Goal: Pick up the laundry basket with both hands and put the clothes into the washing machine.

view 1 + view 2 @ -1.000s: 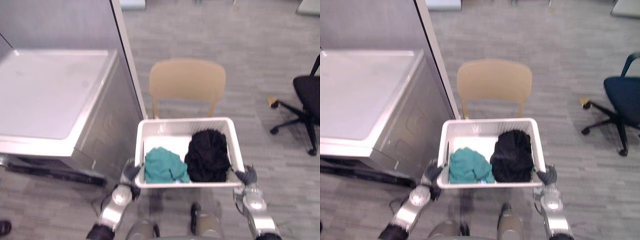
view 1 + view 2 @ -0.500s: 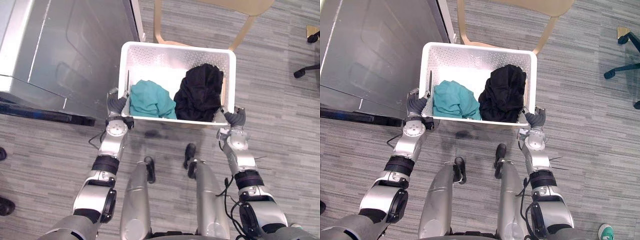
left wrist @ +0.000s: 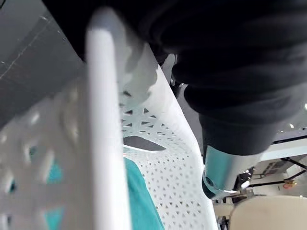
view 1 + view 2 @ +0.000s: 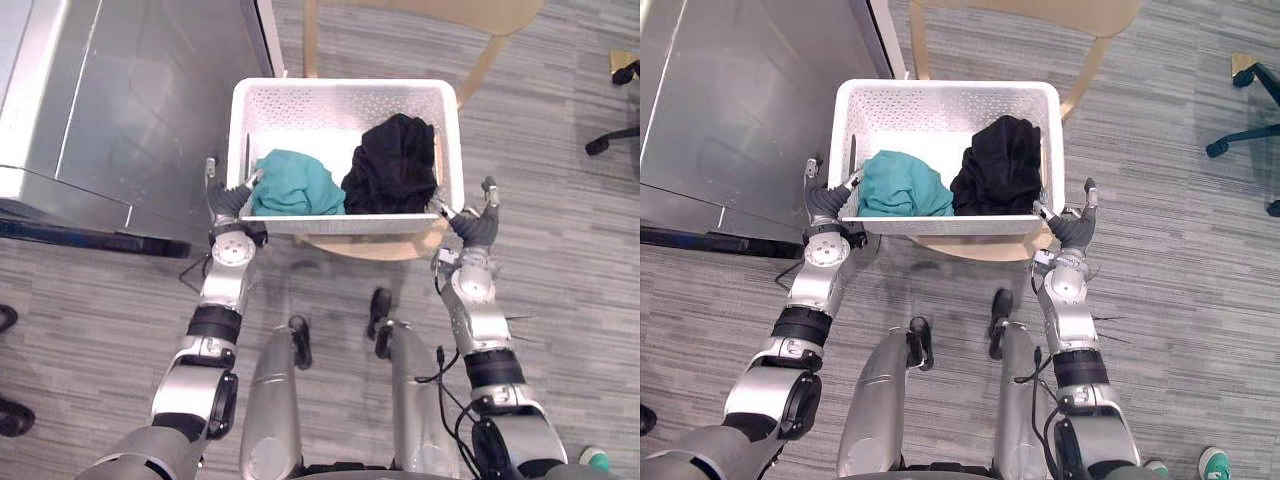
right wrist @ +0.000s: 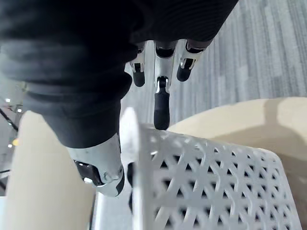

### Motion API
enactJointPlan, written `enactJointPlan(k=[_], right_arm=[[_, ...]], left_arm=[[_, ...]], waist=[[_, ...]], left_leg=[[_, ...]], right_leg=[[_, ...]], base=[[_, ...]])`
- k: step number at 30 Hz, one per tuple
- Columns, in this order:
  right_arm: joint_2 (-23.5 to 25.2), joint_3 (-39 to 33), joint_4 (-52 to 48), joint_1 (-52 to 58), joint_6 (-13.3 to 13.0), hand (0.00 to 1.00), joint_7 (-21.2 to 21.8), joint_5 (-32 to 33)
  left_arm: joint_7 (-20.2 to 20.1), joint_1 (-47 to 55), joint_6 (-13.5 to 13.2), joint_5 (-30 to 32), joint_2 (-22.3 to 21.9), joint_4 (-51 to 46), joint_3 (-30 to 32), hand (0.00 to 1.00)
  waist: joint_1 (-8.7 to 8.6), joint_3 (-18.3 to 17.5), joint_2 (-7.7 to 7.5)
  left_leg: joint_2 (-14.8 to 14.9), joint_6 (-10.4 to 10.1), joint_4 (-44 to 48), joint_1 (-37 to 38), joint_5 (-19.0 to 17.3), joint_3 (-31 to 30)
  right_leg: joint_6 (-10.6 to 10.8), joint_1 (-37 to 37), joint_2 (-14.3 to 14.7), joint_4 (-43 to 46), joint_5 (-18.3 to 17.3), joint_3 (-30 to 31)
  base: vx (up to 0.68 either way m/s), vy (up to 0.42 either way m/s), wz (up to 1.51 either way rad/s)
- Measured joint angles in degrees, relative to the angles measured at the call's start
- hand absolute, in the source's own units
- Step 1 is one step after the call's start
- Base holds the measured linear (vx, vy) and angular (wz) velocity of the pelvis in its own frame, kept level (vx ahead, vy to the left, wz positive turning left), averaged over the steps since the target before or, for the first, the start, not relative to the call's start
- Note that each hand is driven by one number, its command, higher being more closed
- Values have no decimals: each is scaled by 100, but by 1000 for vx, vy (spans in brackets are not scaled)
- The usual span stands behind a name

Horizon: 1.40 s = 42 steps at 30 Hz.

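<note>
- White perforated plastic laundry basket [image 4: 340,224] is resting on the seat of a tan wooden chair [image 4: 372,246], carrying a crumpled teal garment [image 4: 295,185] and a black garment [image 4: 390,175] side by side.
- Left hand [image 4: 228,200] is sitting at the basket's near left corner, thumb lying over the rim, fingers straightened outside the wall, gripping nothing.
- Right hand [image 4: 470,224] is sitting at the near right corner, fingers [image 5: 162,103] held straight, thumb by the rim.
- Half a second ago both hands were clasping those corners; now both are standing open.
</note>
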Motion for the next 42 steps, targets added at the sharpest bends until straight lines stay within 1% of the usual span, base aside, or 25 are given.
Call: enactJointPlan(k=[2,4,5,8,10,12,16,17,18,20,21,23,24,26,28,30,33,36,37,38,40,41,42], right_arm=[[46,-11,-284,115,-89,0,0,-39],[52,-151,-656,371,-195,0,3,-182],[50,-305,-807,551,-213,0,2,-214],[42,-711,-1072,985,-225,0,5,-213],[41,-857,-1195,1289,-225,0,28,-213],[28,-878,-1254,1553,-302,0,114,-214],[38,-814,-1442,1958,-326,0,355,-292],[43,-733,-1456,2171,-355,0,436,-398],[46,-713,-1453,2220,-355,0,466,-398],[59,-540,-1431,2691,-364,0,720,-411],[63,-511,-1409,2813,-366,0,793,-412],[132,-446,-1026,3208,-402,0,1097,-410],[188,-443,-744,3319,-402,0,1171,-410],[261,-410,-13,3520,-390,0,1386,-410],[299,-365,522,3576,-374,0,1496,-412],[321,-346,1313,3578,-325,0,1626,-427],[313,-349,2056,3472,-308,0,1675,-431],[295,-347,2649,3363,-300,0,1748,-413],[294,-347,2731,3348,-300,0,1748,-396],[294,-347,2922,3299,-297,0,1748,-378],[294,-345,3146,3228,-293,0,1748,-375],[292,-344,3235,3196,-296,0,1748,-358],[282,-344,3285,3167,-297,0,1747,-328]], left_arm=[[25,183,-6,5,-18,-113,-11,0],[27,540,-11,8,-18,-374,-2,0],[34,774,-30,13,-19,-584,67,0],[25,1308,-123,14,-18,-993,349,0],[-7,1667,-149,11,-17,-1158,484,0],[-79,2012,-193,11,-22,-1329,556,0],[-287,2456,-292,6,-145,-1683,554,0],[-328,2680,-361,1,-254,-1739,486,0],[-338,2724,-371,-1,-275,-1745,463,0],[-550,3209,-444,-11,-444,-1771,267,0],[-596,3332,-467,-26,-477,-1771,215,0],[-883,3799,-520,-194,-524,-1682,97,0],[-963,3908,-526,-250,-552,-1469,97,0],[-1178,4088,-511,-299,-585,-780,54,0],[-1300,4194,-503,-296,-583,-268,-3,0],[-1445,4230,-476,-269,-586,606,1,0],[-1451,4233,-454,-228,-577,1384,16,0],[-1443,4229,-399,-204,-576,1832,22,0],[-1441,4231,-389,-202,-576,1884,26,0],[-1440,4240,-382,-161,-576,2006,71,0],[-1437,4253,-375,-98,-563,2105,140,0],[-1436,4252,-375,-75,-557,2128,151,0],[-1439,4251,-375,-38,-560,2128,150,0]], waist=[[0,3,-5],[5,28,-49],[12,44,-79],[12,56,-101],[23,56,-102],[30,56,-102],[51,55,-104],[58,55,-104],[57,55,-104],[77,49,-110],[85,39,-119],[76,-120,-226],[86,-199,-242],[103,-387,-242],[116,-587,-219],[137,-905,-172],[166,-1167,-127],[165,-1363,-45],[163,-1383,-22],[168,-1423,-4],[163,-1473,0],[158,-1489,-13],[158,-1494,-18]], left_leg=[[7,1,-18,26,0,3],[17,1,-48,113,0,7],[19,2,-58,160,-1,-7],[22,3,-71,250,-2,-43],[15,3,-102,373,-2,-43],[-6,3,-159,520,-2,-35],[-13,3,-260,670,-3,-15],[-14,-6,-357,819,6,1],[-14,-7,-376,864,7,1],[-41,-56,-604,1269,36,2],[-54,-87,-683,1364,56,0],[-136,-103,-1064,1640,163,-6],[-148,-135,-1227,1762,220,-12],[-211,-155,-1631,2124,361,-38],[-224,-237,-1858,2323,438,-95],[-249,-286,-2223,2642,557,-154],[-323,-315,-2680,3002,754,-234],[-405,-315,-2999,3166,894,-444],[-410,-302,-3042,3195,915,-491],[-427,-332,-3159,3243,973,-572],[-447,-334,-3264,3256,1055,-756],[-481,-385,-3372,3244,1164,-883],[-522,-383,-3409,3228,1228,-986]], right_leg=[[0,19,9,-2,0,2],[-14,85,23,1,-10,2],[-45,144,18,5,-33,-23],[-81,265,10,7,-69,-81],[-58,368,2,12,-105,-84],[-75,493,-19,25,-163,-85],[-100,602,-29,14,-226,-87],[-91,719,-32,-6,-229,-103],[-88,755,-32,-9,-234,-108],[-80,1102,-53,-70,-323,-150],[-81,1180,-67,-90,-346,-169],[-77,1375,-117,-202,-406,-236],[-77,1484,-112,-287,-406,-273],[-41,1783,-124,-444,-447,-344],[-42,1964,-123,-564,-464,-414],[-24,2274,-122,-760,-490,-542],[7,2605,-158,-993,-509,-671],[56,2834,-225,-1130,-540,-864],[57,2891,-227,-1175,-540,-912],[59,2991,-236,-1249,-539,-1002],[62,3100,-263,-1324,-538,-1181],[62,3147,-301,-1372,-538,-1330],[62,3157,-321,-1386,-538,-1409]], base=[[5,-16,0],[17,-35,2],[16,-25,6],[18,-24,10],[20,-16,7],[11,-23,6],[6,-44,3],[41,-38,5],[71,-48,6],[89,-48,11],[94,-49,18],[121,-68,19],[134,-65,17],[170,-54,19],[146,-37,16],[148,-19,23],[112,-3,25],[55,5,38],[27,5,38],[12,2,33],[17,-7,50],[20,-20,61],[13,-33,72]])
